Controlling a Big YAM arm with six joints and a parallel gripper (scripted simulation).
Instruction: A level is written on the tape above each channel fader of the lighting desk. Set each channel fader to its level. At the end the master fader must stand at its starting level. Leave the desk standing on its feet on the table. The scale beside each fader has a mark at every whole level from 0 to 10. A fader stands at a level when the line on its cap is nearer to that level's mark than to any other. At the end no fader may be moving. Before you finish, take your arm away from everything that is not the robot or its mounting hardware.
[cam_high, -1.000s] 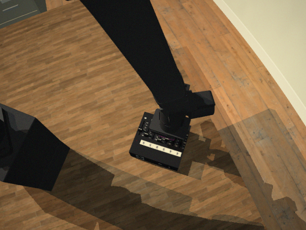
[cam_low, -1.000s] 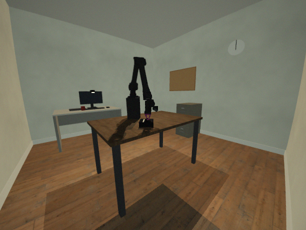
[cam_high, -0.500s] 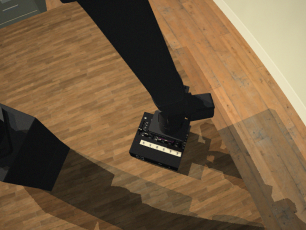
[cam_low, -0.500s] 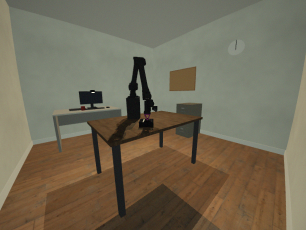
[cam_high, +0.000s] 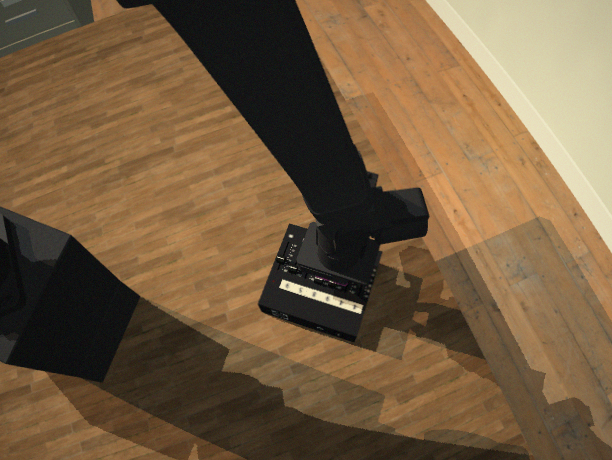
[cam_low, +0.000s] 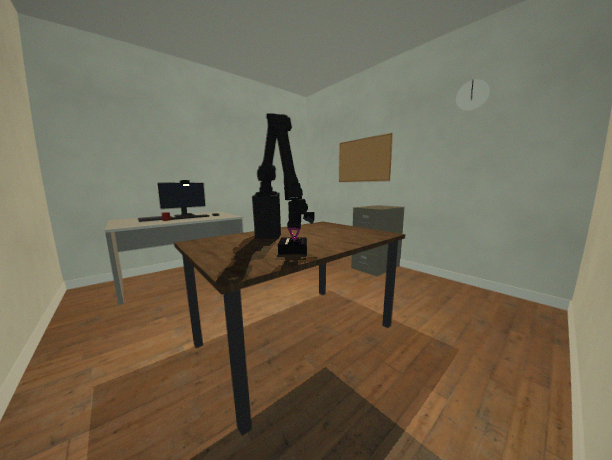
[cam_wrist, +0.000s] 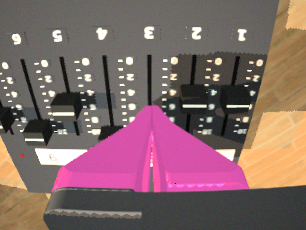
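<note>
The black lighting desk (cam_high: 310, 312) (cam_low: 299, 248) (cam_wrist: 125, 15) stands on the table. My gripper (cam_low: 294, 239) (cam_wrist: 151, 115) is shut and empty, its pink tips over the channel 3 slot, hiding that fader's cap. In the wrist view the cap of channel 1 (cam_wrist: 237, 98) and the cap of channel 2 (cam_wrist: 194, 97) stand near mid-scale. Channel 5's cap (cam_wrist: 66, 105) is lower in its slot, channel 6's cap (cam_wrist: 37, 131) lower still. Channel 4's cap (cam_wrist: 107, 134) is partly hidden. The master cap (cam_wrist: 4, 119) is at the left edge. The pale tape (cam_high: 320, 297) (cam_wrist: 70, 158) has blurred numbers.
The wooden table (cam_high: 150, 165) (cam_low: 345, 240) carries the arm's base block (cam_high: 75, 305) (cam_low: 266, 216), left of the desk. The arm comes down over the desk. A white side desk (cam_low: 175, 223) and a grey cabinet (cam_low: 378, 222) stand away from the table.
</note>
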